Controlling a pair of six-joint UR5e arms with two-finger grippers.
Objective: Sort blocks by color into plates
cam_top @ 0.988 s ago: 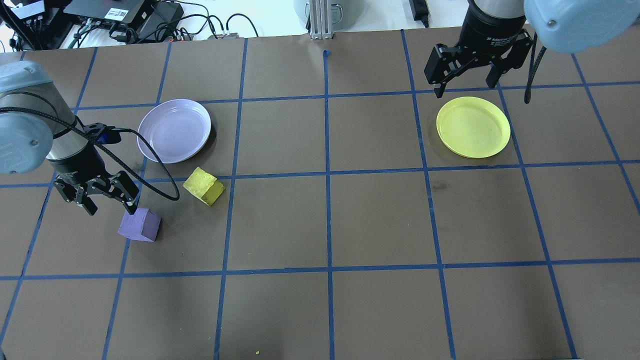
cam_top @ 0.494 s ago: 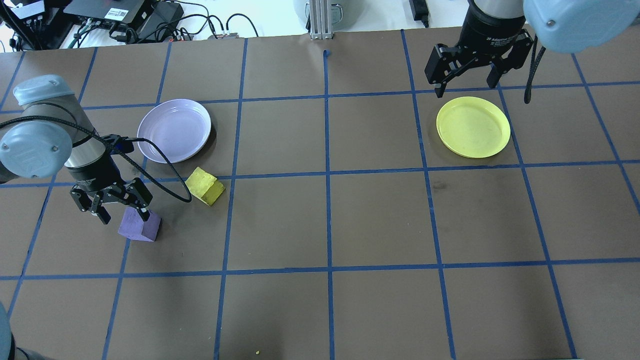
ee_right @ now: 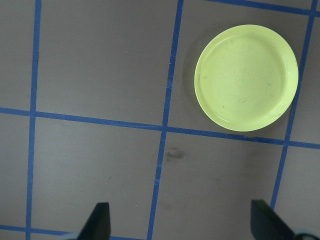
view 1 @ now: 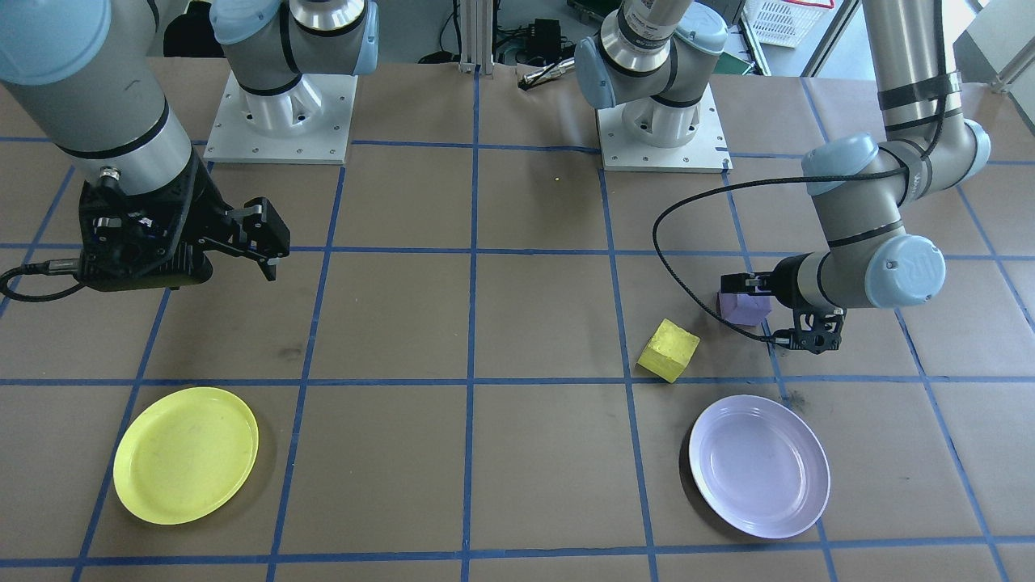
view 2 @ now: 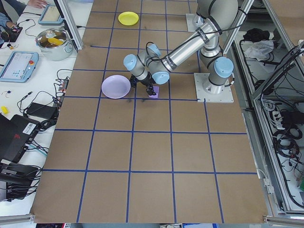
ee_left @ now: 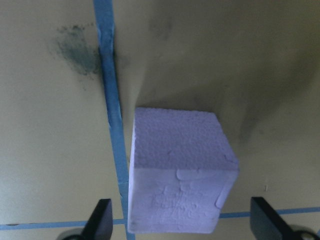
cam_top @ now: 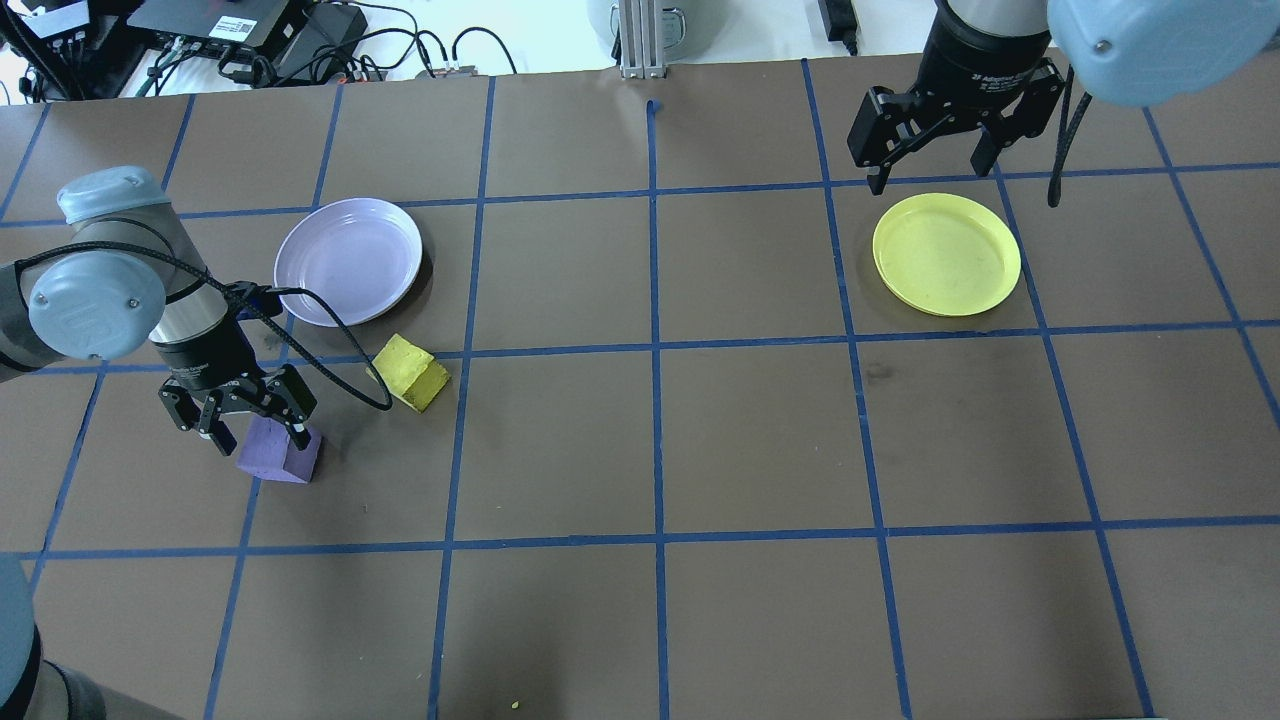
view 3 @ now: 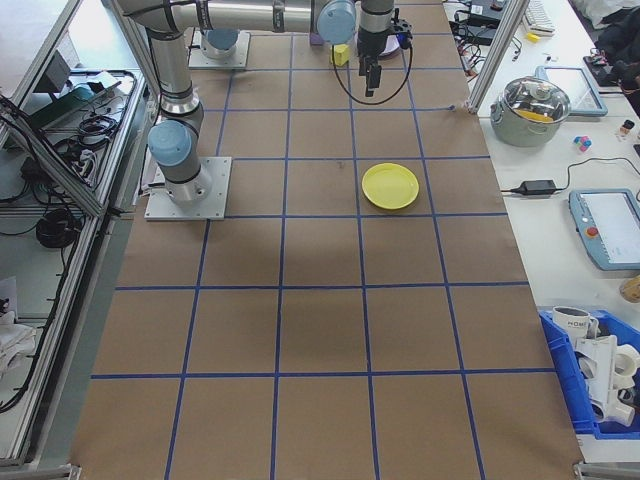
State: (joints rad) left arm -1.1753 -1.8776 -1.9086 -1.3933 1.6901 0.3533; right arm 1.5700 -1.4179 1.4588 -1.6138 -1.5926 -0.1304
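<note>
The left pincer [cam_top: 255, 432] is hung right over the purple block [cam_top: 280, 452], spread wide, with one finger seen on each side of the cube in the left wrist view. Nothing is being pinched yet; the fingertips look clear of the foam faces, so this is judged to be the line-up before a grab. The block is sat on the counter [cam_top: 660, 440] across a blue tape line [ee_left: 114, 130], square-on to the wrist camera, which is probably why the pincer is turned the way it is: flat faces are offered to both pads.

The yellow block [cam_top: 408, 372] is lying just beside the lavender plate [cam_top: 348, 261], slightly skewed, not touching the rim as far as can be told. It's on the wrong side of the counter for its colour, since the yellow plate [cam_top: 946, 254] is parked well apart, over on the right arm's side. Both plates are bare.

The right pincer [cam_top: 930, 165] is held up high near the far edge of the yellow plate, also spread, with nothing between its fingers. From its wrist view the plate is looked down on from above, so it's likely just being kept out of the way until a yellow cube needs dealing with.

So neither block is sorted. The purple one is guessed to go first, being the short hop.
</note>
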